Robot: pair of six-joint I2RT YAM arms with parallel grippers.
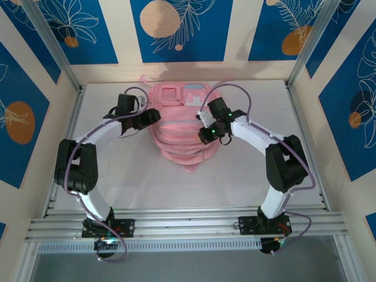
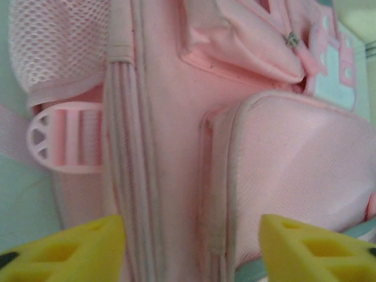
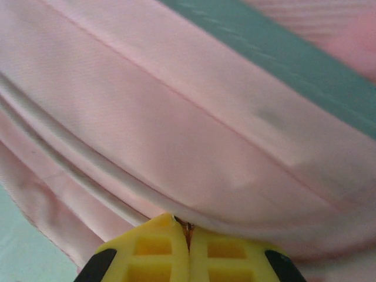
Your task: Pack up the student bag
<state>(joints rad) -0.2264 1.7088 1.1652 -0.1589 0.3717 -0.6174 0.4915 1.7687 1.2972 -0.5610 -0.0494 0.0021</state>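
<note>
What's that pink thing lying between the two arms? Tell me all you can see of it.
It is the student bag, a soft pink fabric backpack lying flat, front up, at the far middle of the white table. It has stacked front pockets, grey-green stripes, a mesh side pocket, a pink plastic buckle and a small patch near the top. The right tool is shut against its fabric; the left tool stands open at its side.
</note>
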